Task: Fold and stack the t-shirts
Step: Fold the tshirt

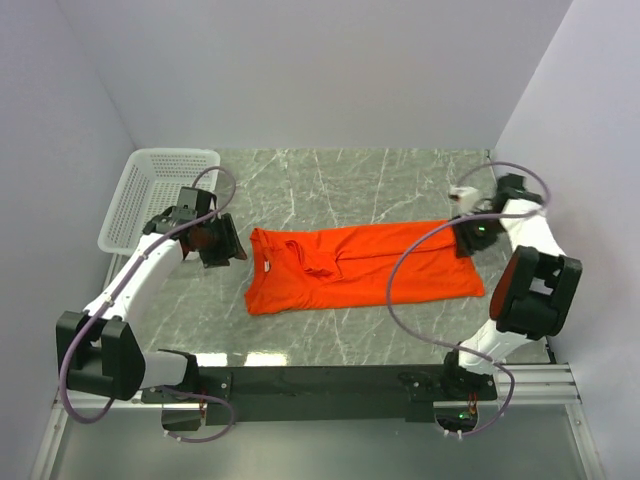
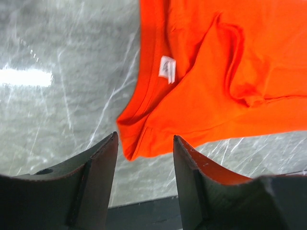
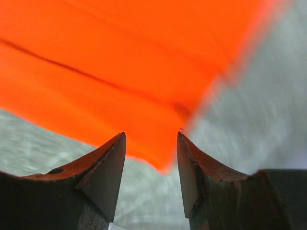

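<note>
One orange-red t-shirt (image 1: pixel 360 268) lies on the grey marble table, folded lengthwise into a long band, collar end at the left. My left gripper (image 1: pixel 222 246) is open just left of the collar end. In the left wrist view the collar corner (image 2: pixel 139 139) with its white neck label (image 2: pixel 167 69) sits just beyond the open left gripper (image 2: pixel 145 139). My right gripper (image 1: pixel 463 232) is open at the shirt's far right corner. In the right wrist view that hem corner (image 3: pixel 163 158) lies between the open fingers (image 3: pixel 112 158) of the right gripper (image 3: pixel 151 136), not pinched.
A white mesh basket (image 1: pixel 150 195) stands at the far left, right behind my left arm. White walls close in the table on three sides. A black rail (image 1: pixel 330 380) runs along the near edge.
</note>
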Action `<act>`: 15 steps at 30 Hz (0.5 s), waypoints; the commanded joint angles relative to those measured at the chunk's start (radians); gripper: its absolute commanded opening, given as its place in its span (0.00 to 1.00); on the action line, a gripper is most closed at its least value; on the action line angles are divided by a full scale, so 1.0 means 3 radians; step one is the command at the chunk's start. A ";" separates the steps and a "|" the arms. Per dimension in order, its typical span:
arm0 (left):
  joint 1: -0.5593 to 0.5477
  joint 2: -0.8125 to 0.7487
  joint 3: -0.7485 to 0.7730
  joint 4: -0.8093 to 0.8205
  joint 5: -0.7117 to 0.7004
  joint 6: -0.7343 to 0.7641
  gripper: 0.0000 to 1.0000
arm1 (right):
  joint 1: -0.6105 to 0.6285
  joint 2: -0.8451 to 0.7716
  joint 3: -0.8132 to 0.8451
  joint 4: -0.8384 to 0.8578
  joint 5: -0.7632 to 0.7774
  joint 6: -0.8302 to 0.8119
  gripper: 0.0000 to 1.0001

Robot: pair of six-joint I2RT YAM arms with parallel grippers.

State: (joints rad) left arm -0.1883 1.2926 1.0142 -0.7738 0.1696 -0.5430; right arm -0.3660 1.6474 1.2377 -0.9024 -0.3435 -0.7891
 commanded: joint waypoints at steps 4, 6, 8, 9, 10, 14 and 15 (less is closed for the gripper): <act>0.0014 -0.0269 -0.0205 0.0544 0.0028 -0.0158 0.57 | 0.1473 -0.0500 -0.0147 0.0107 -0.1007 -0.0616 0.53; 0.0019 -0.0402 -0.0251 0.0626 -0.0048 -0.0280 0.59 | 0.2121 -0.0572 -0.0234 0.0368 -0.0942 -0.0516 0.55; 0.0019 -0.0550 -0.0312 0.0703 -0.0100 -0.0368 0.60 | 0.2481 -0.0511 -0.0240 0.0849 -0.0733 -0.0301 0.56; 0.0024 -0.0596 -0.0343 0.0728 -0.0115 -0.0444 0.60 | 0.2670 -0.0349 -0.0133 0.0901 -0.0570 -0.0214 0.57; 0.0024 -0.0642 -0.0404 0.0759 -0.0115 -0.0480 0.60 | 0.2935 -0.0261 -0.0071 0.1043 -0.0482 -0.0137 0.57; 0.0029 -0.0918 -0.0558 0.0688 -0.0187 -0.0593 0.60 | 0.3423 0.0148 0.0169 0.1341 -0.0042 0.0150 0.57; 0.0029 -0.0964 -0.0588 0.0667 -0.0202 -0.0624 0.60 | 0.3480 0.0300 0.0271 0.1356 0.0020 0.0247 0.57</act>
State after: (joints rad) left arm -0.1844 1.0534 0.8673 -0.5919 0.1410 -0.6781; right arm 0.6270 1.6585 1.2465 -0.6060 -0.4553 -0.8089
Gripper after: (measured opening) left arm 0.597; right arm 0.568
